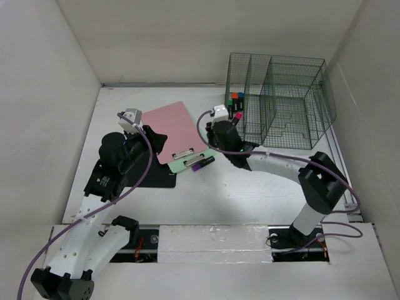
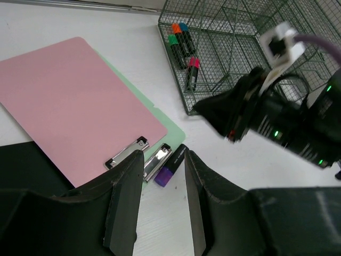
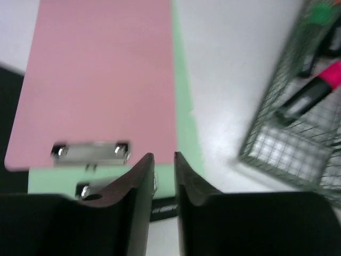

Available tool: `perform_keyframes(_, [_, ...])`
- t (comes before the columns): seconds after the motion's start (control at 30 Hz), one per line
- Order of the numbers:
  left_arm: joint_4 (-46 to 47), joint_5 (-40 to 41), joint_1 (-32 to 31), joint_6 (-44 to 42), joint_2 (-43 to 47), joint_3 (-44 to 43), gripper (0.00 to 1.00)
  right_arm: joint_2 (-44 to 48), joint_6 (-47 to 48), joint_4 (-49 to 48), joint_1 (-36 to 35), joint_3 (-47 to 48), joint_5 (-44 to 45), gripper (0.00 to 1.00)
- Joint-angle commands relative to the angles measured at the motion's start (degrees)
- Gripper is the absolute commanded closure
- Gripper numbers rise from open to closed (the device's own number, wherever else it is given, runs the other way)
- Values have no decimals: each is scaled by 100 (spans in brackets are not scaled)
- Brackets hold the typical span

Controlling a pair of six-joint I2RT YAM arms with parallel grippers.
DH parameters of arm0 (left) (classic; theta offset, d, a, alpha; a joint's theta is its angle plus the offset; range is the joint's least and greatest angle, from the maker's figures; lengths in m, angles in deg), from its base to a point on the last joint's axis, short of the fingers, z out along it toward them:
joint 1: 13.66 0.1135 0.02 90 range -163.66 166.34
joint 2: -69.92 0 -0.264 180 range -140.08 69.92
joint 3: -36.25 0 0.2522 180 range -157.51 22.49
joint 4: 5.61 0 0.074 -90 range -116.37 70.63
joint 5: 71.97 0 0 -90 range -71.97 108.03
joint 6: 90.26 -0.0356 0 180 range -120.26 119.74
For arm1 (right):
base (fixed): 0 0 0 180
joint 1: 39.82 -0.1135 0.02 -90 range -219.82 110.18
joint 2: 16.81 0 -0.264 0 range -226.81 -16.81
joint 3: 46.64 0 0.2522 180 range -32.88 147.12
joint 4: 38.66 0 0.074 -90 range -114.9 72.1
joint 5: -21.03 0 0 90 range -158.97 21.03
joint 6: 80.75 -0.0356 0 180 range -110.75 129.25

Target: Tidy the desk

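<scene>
The desk [image 1: 244, 190] is a white tabletop. On it a pink clipboard [image 1: 170, 128] [image 2: 69, 101] [image 3: 101, 74] lies on top of a green one [image 1: 186, 165] [image 2: 171, 132] [image 3: 185, 117]. A black marker with a purple cap [image 1: 201, 162] [image 2: 170, 166] rests by their clips. My left gripper [image 1: 157, 140] [image 2: 163, 156] hovers to the left of that marker, open and empty. My right gripper [image 1: 215, 132] [image 3: 164, 157] hangs above the clipboards' clip end beside the rack. Only a narrow gap shows between its jaws, with nothing in it.
A green wire-mesh rack [image 1: 287, 94] [image 2: 224, 48] [image 3: 298, 154] stands at the back right. Its left section holds several markers [image 1: 236, 103], among them a pink-capped one [image 2: 193, 72] [image 3: 314, 88]. A black flat pad [image 1: 153, 175] [image 2: 21, 160] lies under the left arm. White walls enclose the desk.
</scene>
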Motion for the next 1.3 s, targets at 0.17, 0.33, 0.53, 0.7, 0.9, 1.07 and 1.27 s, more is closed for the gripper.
perform_keyframes(0.17, [158,-36,-17,-49,122,-190,68,-602,-1037,736,-470,158,142,27])
perform_keyframes(0.33, [158,-19,-17,-49,201,-164,68,-884,-1126,1115,-523,423,520,23])
perform_keyframes(0.53, [166,-72,-17,-40,210,-164,67,-1060,-1389,1537,-699,511,775,11])
perform_keyframes(0.7, [193,-168,-17,-32,218,-137,68,-1139,-1398,1494,-752,590,573,7])
perform_keyframes(0.9, [184,-125,-17,-32,227,-138,68,-1333,-1731,1589,-875,582,397,10])
perform_keyframes(1.07, [193,-177,-17,-32,245,-138,67,-1333,-1952,1520,-875,283,450,12])
perform_keyframes(1.27, [202,-177,-17,-23,271,-129,68,-1228,-1891,1696,-875,98,660,13])
